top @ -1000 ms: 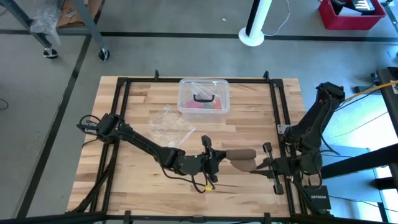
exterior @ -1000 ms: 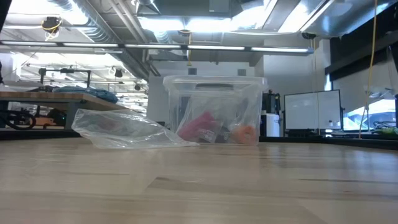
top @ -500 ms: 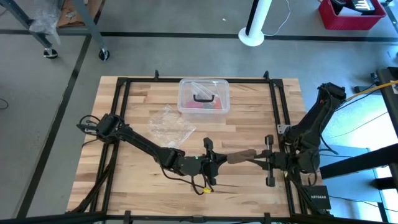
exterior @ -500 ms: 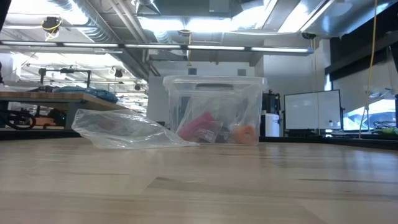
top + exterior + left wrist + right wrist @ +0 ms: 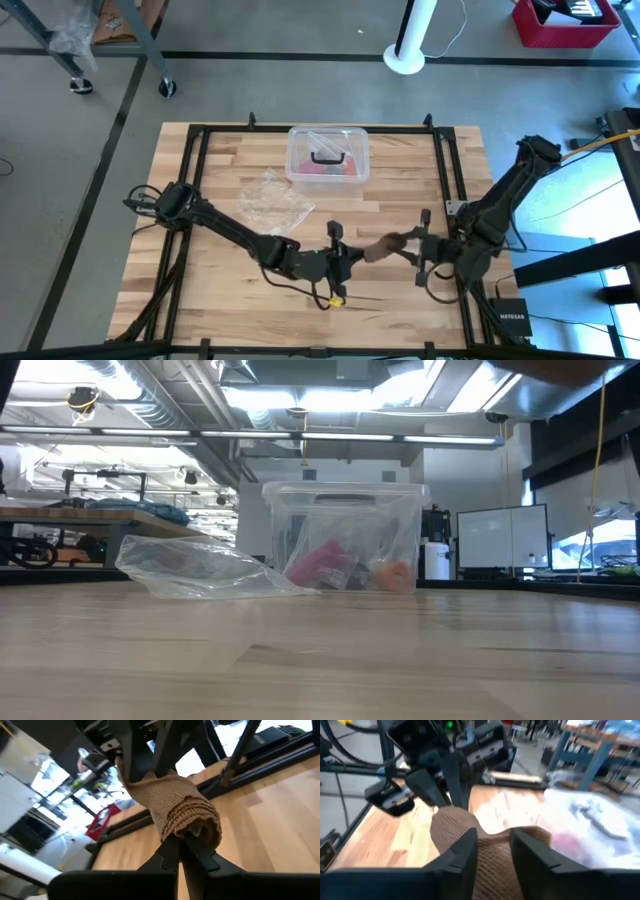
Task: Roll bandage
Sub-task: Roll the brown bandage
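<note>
Above the middle of the table, the left gripper point(image 5: 182, 840) clenches the bandage's point(image 5: 385, 246) rolled end, while the right gripper point(image 5: 492, 851) (fingers parted) straddles its loose tail.

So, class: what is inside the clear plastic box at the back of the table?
Through the clear plastic box show a crumpled clear bag, something pink and something orange. What they are cannot be told; the bag covers them.

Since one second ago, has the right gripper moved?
Yes. In the high view the right gripper has shifted toward the plastic box along the table's black frame rail, bandage between its fingers.
</note>
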